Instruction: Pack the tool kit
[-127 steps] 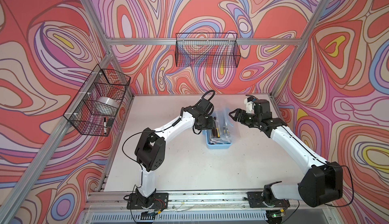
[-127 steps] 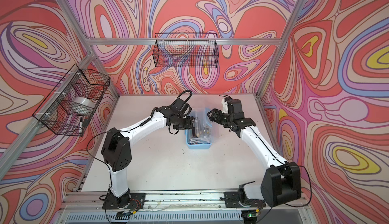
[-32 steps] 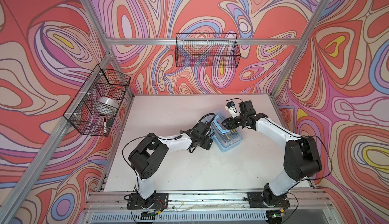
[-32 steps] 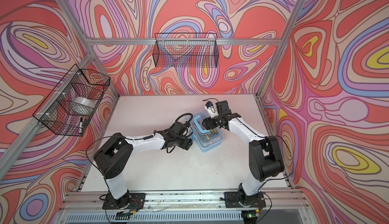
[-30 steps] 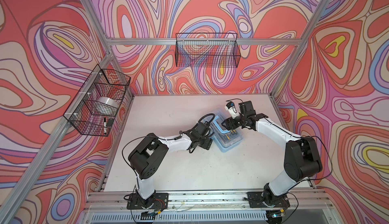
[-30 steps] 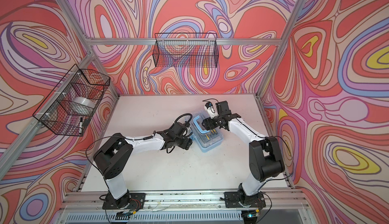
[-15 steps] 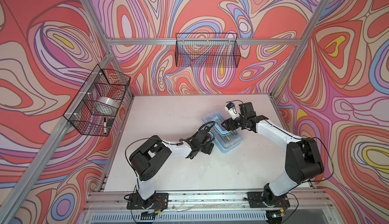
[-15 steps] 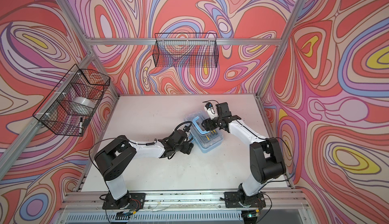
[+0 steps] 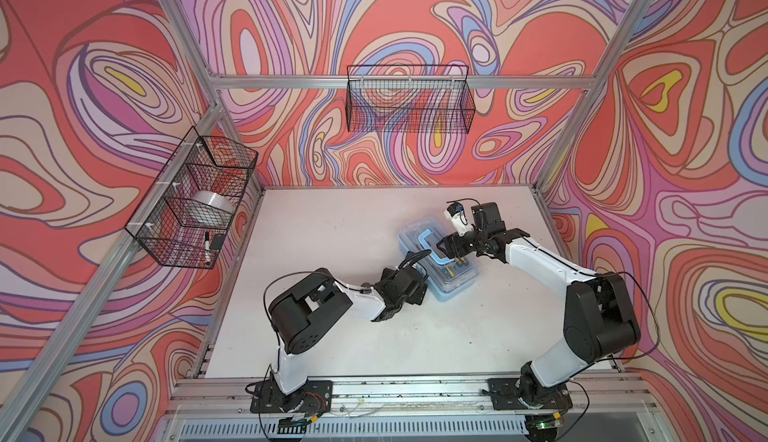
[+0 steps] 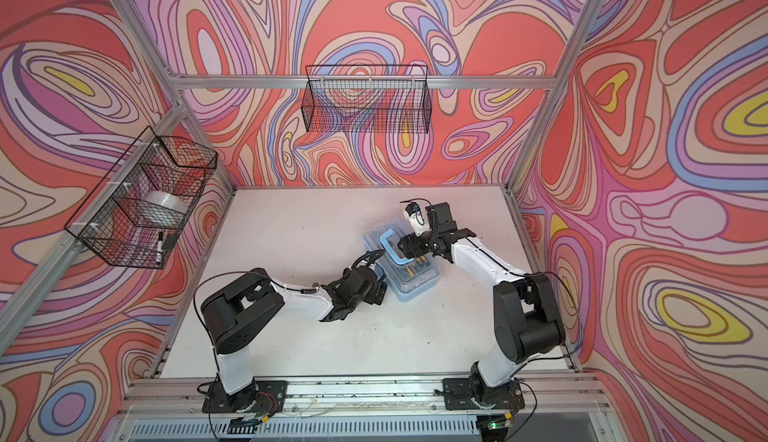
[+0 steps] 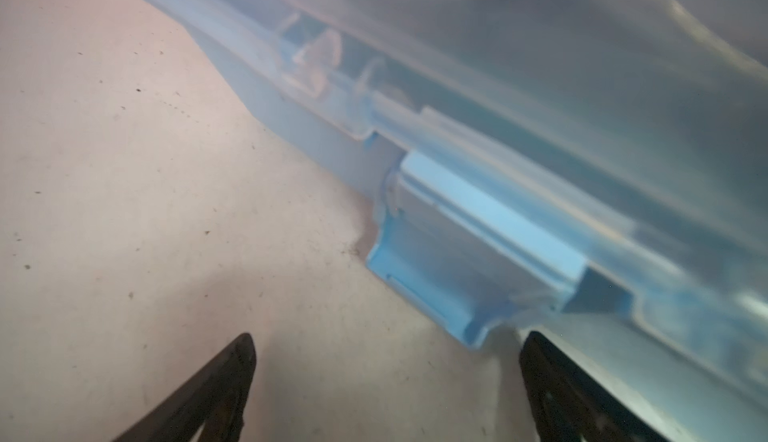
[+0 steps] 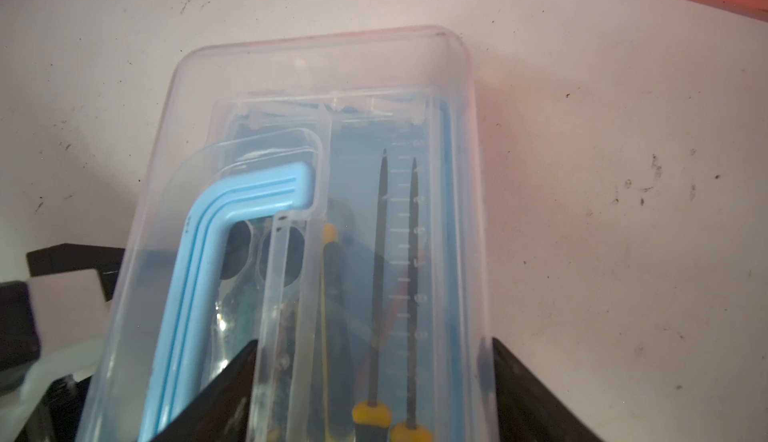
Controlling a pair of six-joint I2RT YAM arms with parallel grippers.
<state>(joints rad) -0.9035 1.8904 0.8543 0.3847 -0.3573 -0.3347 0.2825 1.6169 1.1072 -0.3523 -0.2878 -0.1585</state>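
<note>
The light-blue plastic tool case with the clear lid is lying on the white table, toward the far side and a bit right of the middle. Its lid is down, and its blue U-shaped handle is lying flat on top.

The left gripper is sitting low at the case's near-left side. Its jaws are standing wide apart and are holding nothing. The right gripper is reaching over the case from the right. Its jaws are wide apart too and are gripping nothing. One finger is over the lid and the other is just beside the case's side wall. I cannot tell if it is pushing down.

I think the job now is snapping the blue side latch shut. To do it well, the left gripper should come at the latch straight and push the flap flat against the wall. The right gripper should press on the lid so the case is not sliding away.

The left wrist view is showing the latch close up, with its bottom lip sticking out. In both top views I cannot make it out. The right wrist view is looking through the lid, and only there the thin black screwdrivers with yellow collars are showing clearly inside.
</note>
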